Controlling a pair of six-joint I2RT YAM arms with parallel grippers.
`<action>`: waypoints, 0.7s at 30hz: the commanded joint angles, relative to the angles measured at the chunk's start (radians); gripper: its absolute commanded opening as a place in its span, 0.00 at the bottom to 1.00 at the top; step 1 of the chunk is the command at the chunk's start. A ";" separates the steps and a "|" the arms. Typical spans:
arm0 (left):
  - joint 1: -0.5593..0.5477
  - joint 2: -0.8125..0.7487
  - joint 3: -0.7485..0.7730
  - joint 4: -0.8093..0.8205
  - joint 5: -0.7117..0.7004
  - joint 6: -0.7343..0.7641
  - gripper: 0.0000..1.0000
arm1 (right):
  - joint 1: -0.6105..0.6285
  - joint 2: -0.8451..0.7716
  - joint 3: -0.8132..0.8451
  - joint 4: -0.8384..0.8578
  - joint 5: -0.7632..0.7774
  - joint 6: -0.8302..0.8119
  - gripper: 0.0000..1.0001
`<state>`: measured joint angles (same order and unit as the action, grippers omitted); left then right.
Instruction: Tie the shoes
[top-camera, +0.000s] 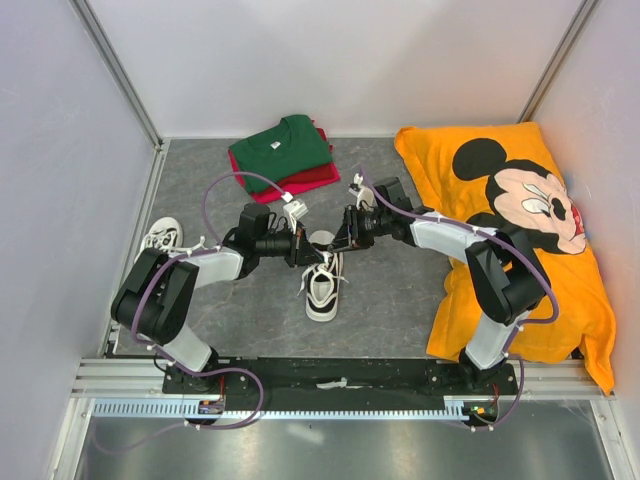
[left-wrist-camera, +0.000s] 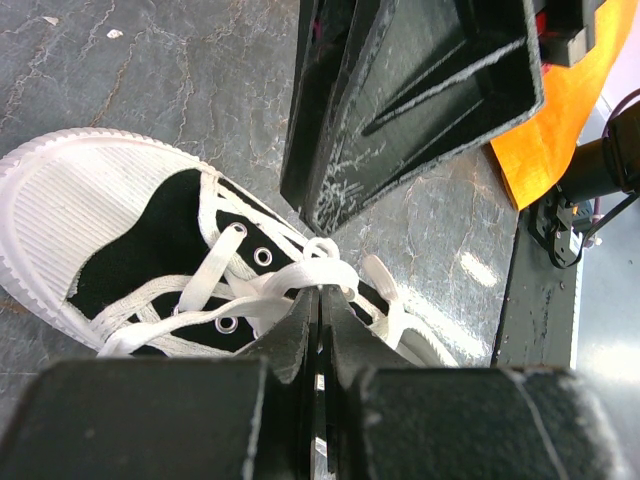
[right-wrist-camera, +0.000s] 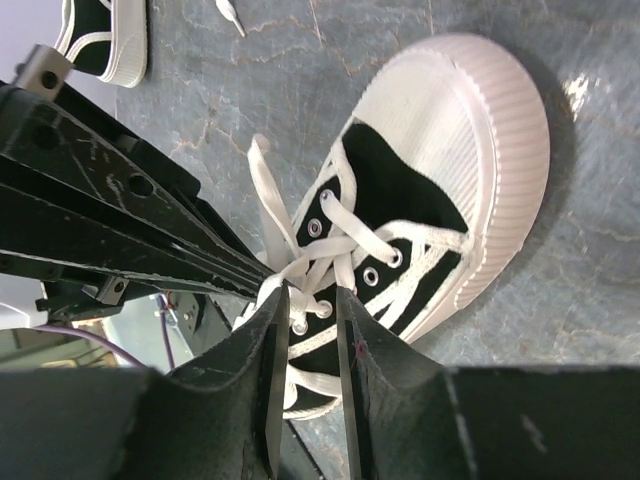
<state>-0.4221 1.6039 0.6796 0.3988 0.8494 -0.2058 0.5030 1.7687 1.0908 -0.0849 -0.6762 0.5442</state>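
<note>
One white canvas shoe (top-camera: 322, 288) with dark lining lies in the middle of the table, toe towards the back. It also shows in the left wrist view (left-wrist-camera: 90, 210) and the right wrist view (right-wrist-camera: 450, 170). My left gripper (top-camera: 307, 256) (left-wrist-camera: 322, 292) is shut on a white lace (left-wrist-camera: 300, 272) above the eyelets. My right gripper (top-camera: 338, 246) (right-wrist-camera: 312, 292) faces it closely, jaws a little apart over the crossed laces (right-wrist-camera: 330, 250). I cannot tell if a lace lies between them. The second shoe (top-camera: 160, 238) (right-wrist-camera: 100, 35) lies at the far left.
Folded green and red shirts (top-camera: 282, 155) lie at the back. An orange Mickey Mouse cloth (top-camera: 520, 230) (left-wrist-camera: 570, 110) covers the right side. Grey walls close in left, back and right. The metal base rail (top-camera: 340, 375) runs along the near edge.
</note>
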 joint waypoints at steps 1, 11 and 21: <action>-0.001 0.005 0.020 0.032 0.033 0.003 0.04 | 0.002 -0.006 -0.023 0.050 -0.029 0.060 0.33; 0.000 0.005 0.018 0.032 0.030 0.006 0.04 | 0.002 0.021 -0.055 0.143 -0.095 0.152 0.31; 0.000 0.007 0.018 0.032 0.028 0.008 0.05 | 0.002 0.008 -0.065 0.145 -0.086 0.151 0.02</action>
<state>-0.4221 1.6039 0.6796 0.3988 0.8494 -0.2058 0.5037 1.7840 1.0344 0.0238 -0.7517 0.6857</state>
